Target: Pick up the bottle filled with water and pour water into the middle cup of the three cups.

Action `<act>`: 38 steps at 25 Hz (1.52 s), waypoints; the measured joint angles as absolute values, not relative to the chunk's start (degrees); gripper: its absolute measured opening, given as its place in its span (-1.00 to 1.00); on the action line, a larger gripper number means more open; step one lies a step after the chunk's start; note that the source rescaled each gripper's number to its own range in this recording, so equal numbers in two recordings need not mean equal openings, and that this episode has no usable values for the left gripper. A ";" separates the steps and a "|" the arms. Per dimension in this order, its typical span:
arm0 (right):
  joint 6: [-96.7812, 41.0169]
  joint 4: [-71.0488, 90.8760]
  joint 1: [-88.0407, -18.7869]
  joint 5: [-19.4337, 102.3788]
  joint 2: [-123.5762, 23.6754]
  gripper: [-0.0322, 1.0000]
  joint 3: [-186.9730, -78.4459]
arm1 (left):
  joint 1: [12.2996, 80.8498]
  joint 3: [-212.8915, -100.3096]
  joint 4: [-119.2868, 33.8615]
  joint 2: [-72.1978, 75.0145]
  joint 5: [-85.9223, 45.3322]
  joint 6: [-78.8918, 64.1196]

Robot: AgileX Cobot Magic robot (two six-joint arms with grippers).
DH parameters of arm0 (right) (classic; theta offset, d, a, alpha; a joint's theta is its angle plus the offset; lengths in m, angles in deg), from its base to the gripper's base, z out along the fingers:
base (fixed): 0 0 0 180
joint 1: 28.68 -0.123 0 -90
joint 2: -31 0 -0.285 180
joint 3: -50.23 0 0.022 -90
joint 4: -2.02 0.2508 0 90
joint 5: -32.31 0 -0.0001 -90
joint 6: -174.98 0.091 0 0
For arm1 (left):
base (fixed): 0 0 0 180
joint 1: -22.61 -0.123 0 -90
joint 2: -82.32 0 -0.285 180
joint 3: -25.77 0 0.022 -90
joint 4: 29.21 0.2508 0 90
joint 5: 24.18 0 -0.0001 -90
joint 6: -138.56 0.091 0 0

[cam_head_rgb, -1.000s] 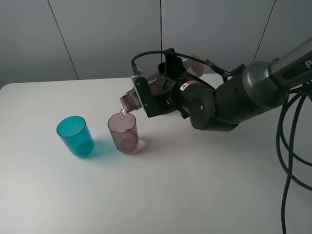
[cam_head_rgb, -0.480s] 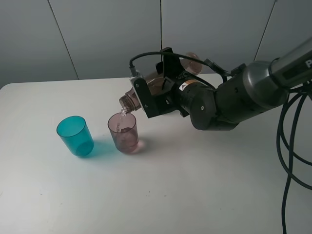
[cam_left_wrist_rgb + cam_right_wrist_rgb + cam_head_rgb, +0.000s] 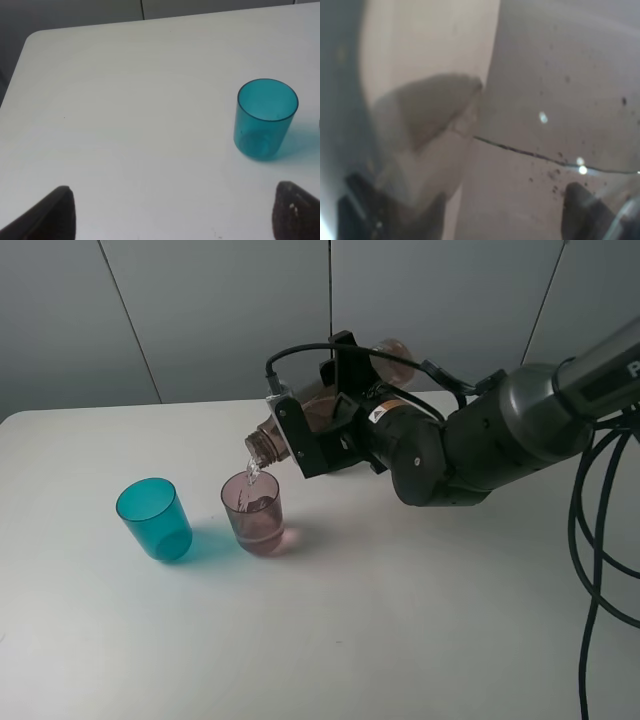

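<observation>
teal cup (image 3: 154, 519), mauve cup (image 3: 254, 514), seemingly brownish bottle (image 3: 264, 443)

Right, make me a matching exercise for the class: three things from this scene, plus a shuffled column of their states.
Things:
1 bottle
2 middle cup
3 teal cup

States:
A upright, catching the water stream
B upright, apart from the stream
C tilted neck-down, pouring

Pairs: 1-C; 2-A; 3-B

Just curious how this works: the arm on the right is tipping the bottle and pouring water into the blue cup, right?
Not the blue one. The exterior high view shows the tipped bottle pouring into the pinkish-mauve cup; the teal-blue cup stands beside it, away from the pour.
</observation>
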State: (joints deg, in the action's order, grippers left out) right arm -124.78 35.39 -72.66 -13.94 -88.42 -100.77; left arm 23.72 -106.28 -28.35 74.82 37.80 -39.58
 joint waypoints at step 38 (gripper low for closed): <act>-124.78 24.66 -72.45 -16.16 -88.42 -0.94 -100.77 | 23.72 -106.28 -28.35 74.82 37.80 -39.78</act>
